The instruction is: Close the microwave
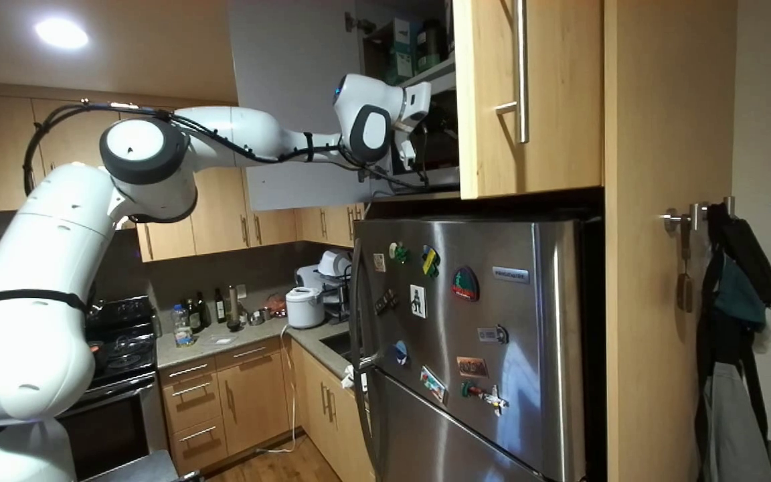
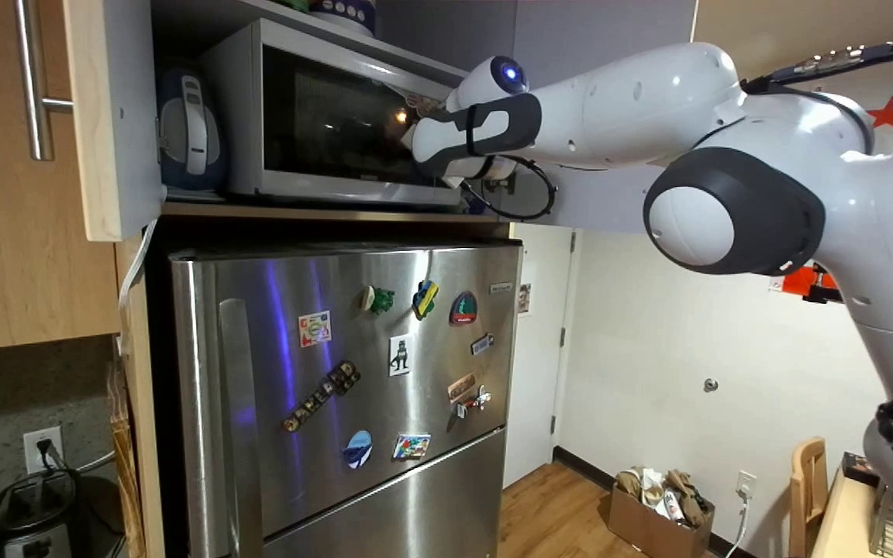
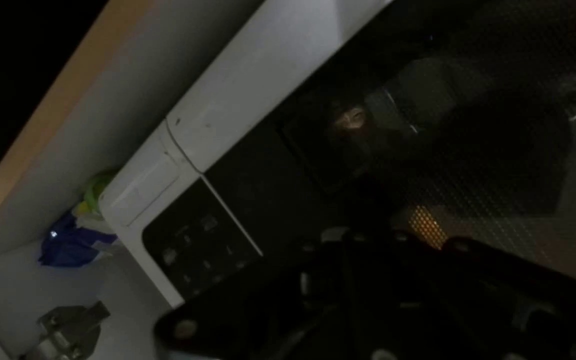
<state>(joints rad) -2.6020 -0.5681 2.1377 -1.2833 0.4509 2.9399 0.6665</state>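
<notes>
The silver microwave (image 2: 353,116) sits in the open cabinet above the fridge, its dark glass door facing out. In the wrist view the door frame (image 3: 268,75) lines up with the control panel (image 3: 193,245), with only a thin seam between them. My gripper (image 3: 370,242) comes in from the bottom of that view, very dark, its fingers drawn together in front of the door glass. Whether the fingertips touch the glass I cannot tell. In an exterior view the wrist (image 2: 462,132) covers the microwave's right end and hides the fingers.
Cabinet doors stand open on both sides: a wooden one with a bar handle (image 1: 533,87) and a grey inner face (image 1: 292,100). A blue iron (image 2: 191,132) stands beside the microwave. Below is the fridge (image 2: 276,434) with magnets. A hinge (image 3: 70,330) shows near the gripper.
</notes>
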